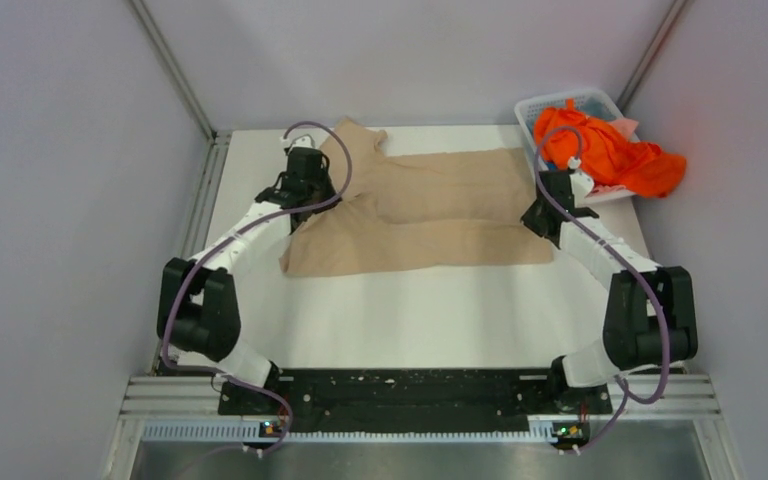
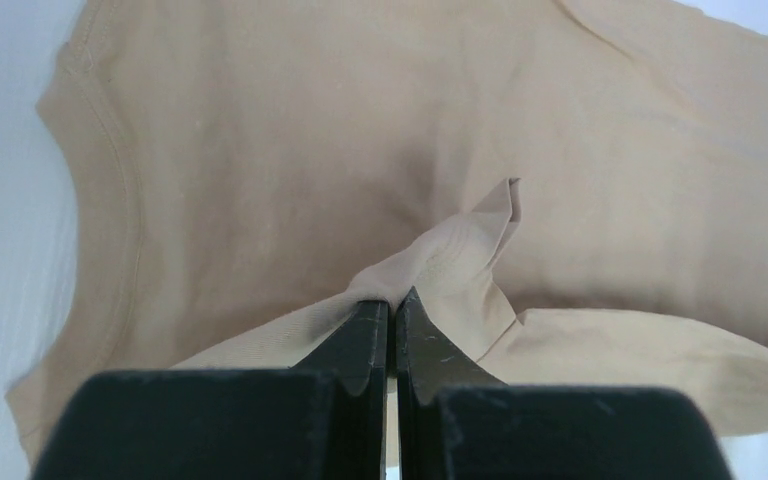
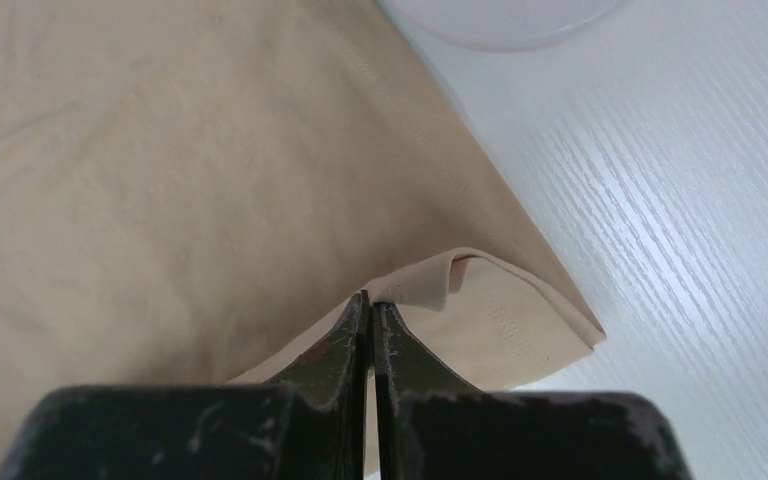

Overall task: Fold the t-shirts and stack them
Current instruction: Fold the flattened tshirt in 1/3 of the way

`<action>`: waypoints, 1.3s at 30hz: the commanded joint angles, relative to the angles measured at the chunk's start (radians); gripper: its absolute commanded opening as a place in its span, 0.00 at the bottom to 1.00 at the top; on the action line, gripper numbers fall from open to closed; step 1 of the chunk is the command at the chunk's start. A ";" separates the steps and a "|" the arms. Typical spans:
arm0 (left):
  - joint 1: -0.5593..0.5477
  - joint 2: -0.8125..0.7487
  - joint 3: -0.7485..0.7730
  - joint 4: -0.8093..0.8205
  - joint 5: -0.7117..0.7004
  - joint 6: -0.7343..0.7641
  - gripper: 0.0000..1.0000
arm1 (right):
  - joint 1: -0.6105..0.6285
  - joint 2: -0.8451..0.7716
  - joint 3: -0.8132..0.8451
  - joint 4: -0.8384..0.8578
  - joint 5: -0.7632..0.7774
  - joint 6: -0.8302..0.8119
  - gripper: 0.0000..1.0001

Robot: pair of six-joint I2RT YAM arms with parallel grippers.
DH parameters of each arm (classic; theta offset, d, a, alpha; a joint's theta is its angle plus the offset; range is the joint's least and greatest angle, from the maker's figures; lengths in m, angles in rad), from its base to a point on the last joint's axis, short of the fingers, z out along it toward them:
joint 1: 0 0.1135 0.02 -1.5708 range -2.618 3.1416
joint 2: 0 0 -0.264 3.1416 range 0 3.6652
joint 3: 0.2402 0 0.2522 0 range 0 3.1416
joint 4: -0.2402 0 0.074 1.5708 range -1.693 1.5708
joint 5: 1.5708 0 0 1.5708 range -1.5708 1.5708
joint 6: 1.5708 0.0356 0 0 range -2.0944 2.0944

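Status at this frame:

- Beige t-shirt (image 1: pixel 430 215) lay flat on the table (image 1: pixel 440 320), in the far half, long axis running left-right, spanning the gap between the two arms.
- Left claw (image 2: pixel 392 305) was closed tight on a small raised pleat of beige cloth at the shirt's left end. A curved stitched seam showed just past it, but I couldn't say whether it was collar or armhole. One sleeve stuck out toward the far-left corner.
- Right claw (image 3: pixel 370 300) was also pinched shut, on a lifted tab of cloth at the shirt's right end, near a stitched hem corner. Bare table lay just right of it.
- So each arm held its own end, both on the same garment, roughly level with each other across the table. Neither arm had to reach across.
- A lengthwise crease ran down the middle of the shirt, so my read is a fold along the long axis was in progress.
- Key relation: the body of the shirt sat between the claws, not in front of either. Any fold would need both ends carried together, square to the long axis. If they moved unevenly, the edge would skew.
- Orange t-shirts (image 1: pixel 610 150) were heaped in and over the white basket (image 1: pixel 535 105) at the far right, just beside the right arm. They weren't folded yet.
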 commanded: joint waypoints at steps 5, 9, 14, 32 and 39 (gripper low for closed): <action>0.067 0.235 0.194 -0.016 0.012 0.010 0.02 | -0.006 0.127 0.112 0.103 0.089 -0.074 0.05; 0.103 0.331 0.348 -0.157 0.066 0.014 0.85 | -0.006 0.150 0.183 0.045 0.078 -0.108 0.38; 0.107 0.298 0.373 -0.195 0.089 0.002 0.99 | 0.013 0.051 0.143 0.045 0.027 -0.163 0.86; 0.046 0.373 0.249 -0.110 0.119 0.019 0.99 | 0.310 0.169 0.094 0.164 -0.200 -0.279 0.93; 0.131 0.667 0.686 -0.158 -0.056 0.120 0.99 | 0.310 0.172 0.058 0.170 -0.160 -0.275 0.93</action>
